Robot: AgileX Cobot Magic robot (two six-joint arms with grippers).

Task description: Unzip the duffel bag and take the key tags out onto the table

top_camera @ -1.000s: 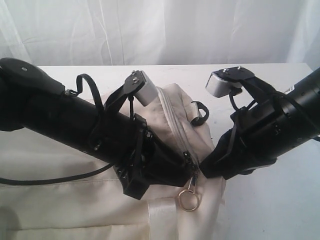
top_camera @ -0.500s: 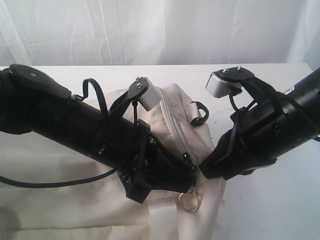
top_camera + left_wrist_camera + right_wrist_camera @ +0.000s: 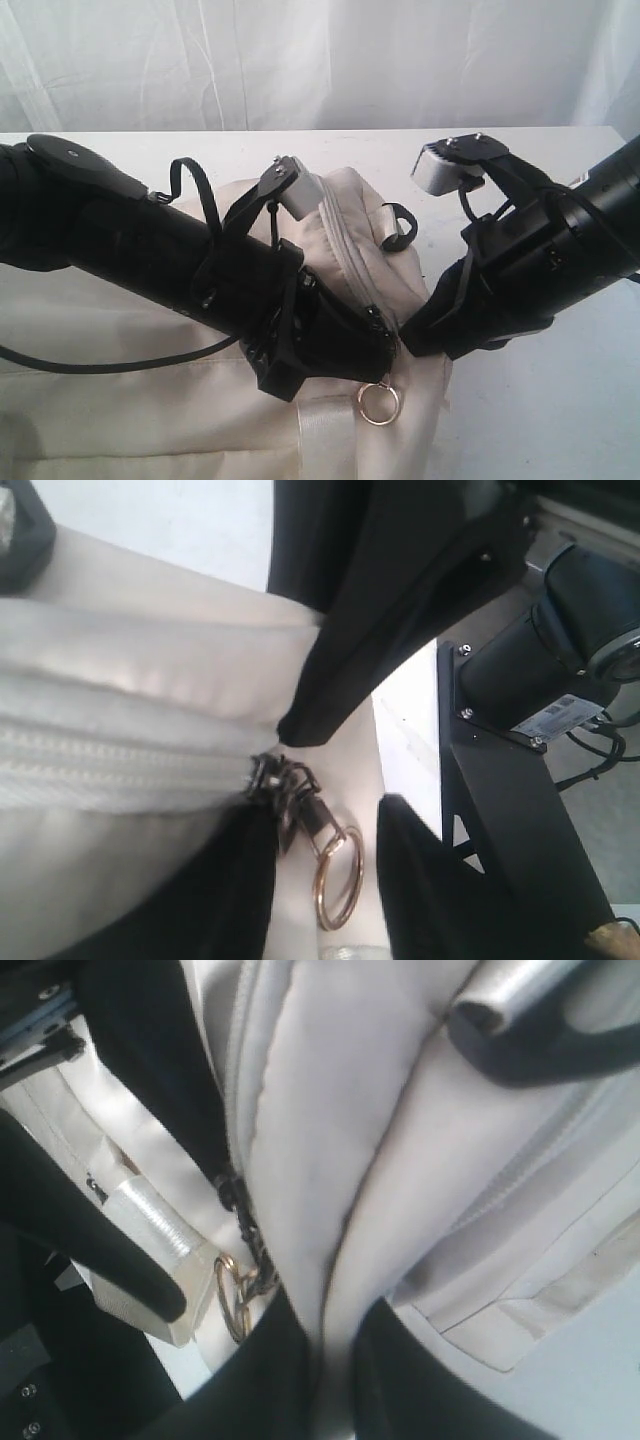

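Bag [image 3: 340,230] lies on table [image 3: 540,420], near-centre to left, white curtain [image 3: 300,60] behind. Both arms crowd over its right end and hide much of the top. A black strap loop [image 3: 400,225] shows btwn them on the far side. Zip [image 3: 350,250] runs far-to-near, teeth shut, ending at ring pull [image 3: 380,404], which hangs on the near face.

L wrist view: L gripper [image 3: 332,820] spread, one finger each side of the pull, ring in the gap; R arm's black finger blocks what's beyond.

R wrist view: R gripper [image 3: 325,1345] pressed together on a fold of bag fabric just beside the zip end. Ext. view can't show that pinch, arms in the way.
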